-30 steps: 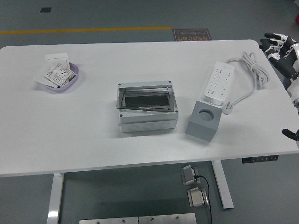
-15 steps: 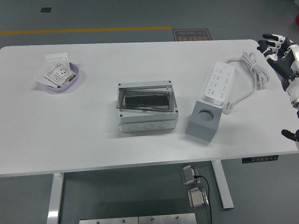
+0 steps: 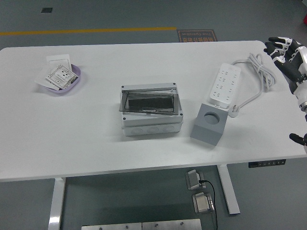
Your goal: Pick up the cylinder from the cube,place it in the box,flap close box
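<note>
A grey cube (image 3: 208, 125) stands right of the table's middle, with a round recess in its top face; I cannot make out a cylinder apart from it. To its left sits the grey box (image 3: 151, 109), whose smoky see-through flap (image 3: 147, 102) lies down over the opening. My right hand (image 3: 280, 48) hovers at the table's far right corner, well away from the cube, fingers spread and holding nothing. The left arm is out of view.
A white power strip (image 3: 225, 85) with a coiled cable (image 3: 261, 70) lies just behind the cube, between it and my right hand. A purple bowl (image 3: 61, 79) with cards sits far left. The table's near edge (image 3: 144, 170) runs below the box.
My right hand has hardly moved. The box, cube and power strip have not moved.
</note>
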`<state>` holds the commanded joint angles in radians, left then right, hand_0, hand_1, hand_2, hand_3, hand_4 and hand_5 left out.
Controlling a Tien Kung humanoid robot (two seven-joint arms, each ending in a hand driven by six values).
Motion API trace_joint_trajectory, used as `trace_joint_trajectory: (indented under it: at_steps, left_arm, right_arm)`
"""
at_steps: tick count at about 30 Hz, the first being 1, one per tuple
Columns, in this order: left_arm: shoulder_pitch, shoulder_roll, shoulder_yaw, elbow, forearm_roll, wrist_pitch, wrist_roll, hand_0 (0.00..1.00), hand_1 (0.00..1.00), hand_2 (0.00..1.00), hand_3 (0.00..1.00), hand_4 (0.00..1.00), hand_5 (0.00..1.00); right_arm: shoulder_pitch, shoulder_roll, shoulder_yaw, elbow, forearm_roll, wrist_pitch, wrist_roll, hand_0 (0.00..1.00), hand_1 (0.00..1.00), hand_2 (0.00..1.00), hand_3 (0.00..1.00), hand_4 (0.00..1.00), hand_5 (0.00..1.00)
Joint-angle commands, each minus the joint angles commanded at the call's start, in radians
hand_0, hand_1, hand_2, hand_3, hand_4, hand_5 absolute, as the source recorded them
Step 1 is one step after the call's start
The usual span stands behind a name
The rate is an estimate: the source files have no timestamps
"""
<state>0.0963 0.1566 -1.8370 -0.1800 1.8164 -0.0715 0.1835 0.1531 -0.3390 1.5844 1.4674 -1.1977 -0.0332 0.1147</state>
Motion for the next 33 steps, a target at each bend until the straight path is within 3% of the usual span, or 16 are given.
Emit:
trace_joint_trajectory:
  at_steps: [4, 5, 20, 28, 29, 33]
  left_arm:
    - [0.000, 0.000, 0.001, 0.000, -0.002, 0.000, 0.000, 0.582, 0.621, 0.542, 0.587, 0.716, 0.361]
    - [0.000, 0.000, 0.002, 0.000, -0.002, 0.000, 0.000, 0.581, 0.620, 0.542, 0.564, 0.715, 0.361]
    - [0.000, 0.000, 0.013, 0.000, -0.015, 0.000, 0.000, 0.581, 0.620, 0.541, 0.551, 0.713, 0.361]
    - [0.005, -0.005, -0.012, 0.000, 0.010, 0.005, 0.001, 0.581, 0.620, 0.542, 0.552, 0.712, 0.361]
    - [0.005, -0.006, -0.014, 0.000, 0.011, 0.005, 0.001, 0.581, 0.621, 0.541, 0.557, 0.712, 0.362]
    - [0.000, -0.006, -0.007, 0.000, 0.005, 0.006, -0.002, 0.581, 0.621, 0.541, 0.557, 0.712, 0.362]
  right_arm:
    - [-0.001, 0.000, 0.001, 0.000, 0.001, -0.001, 0.000, 0.749, 0.653, 0.678, 0.500, 0.743, 0.415]
    - [-0.001, 0.000, 0.001, 0.000, 0.001, -0.001, 0.000, 0.748, 0.653, 0.680, 0.439, 0.744, 0.418]
    - [-0.005, 0.003, 0.007, -0.005, 0.002, -0.003, 0.001, 0.751, 0.656, 0.682, 0.456, 0.748, 0.431]
    - [0.004, 0.001, 0.003, -0.009, 0.016, -0.030, 0.035, 0.753, 0.657, 0.683, 0.465, 0.749, 0.442]
    - [0.005, 0.000, 0.002, -0.010, 0.017, -0.032, 0.036, 0.753, 0.657, 0.670, 0.584, 0.749, 0.443]
    - [0.009, -0.001, -0.003, -0.012, 0.024, -0.040, 0.038, 0.753, 0.657, 0.670, 0.584, 0.749, 0.443]
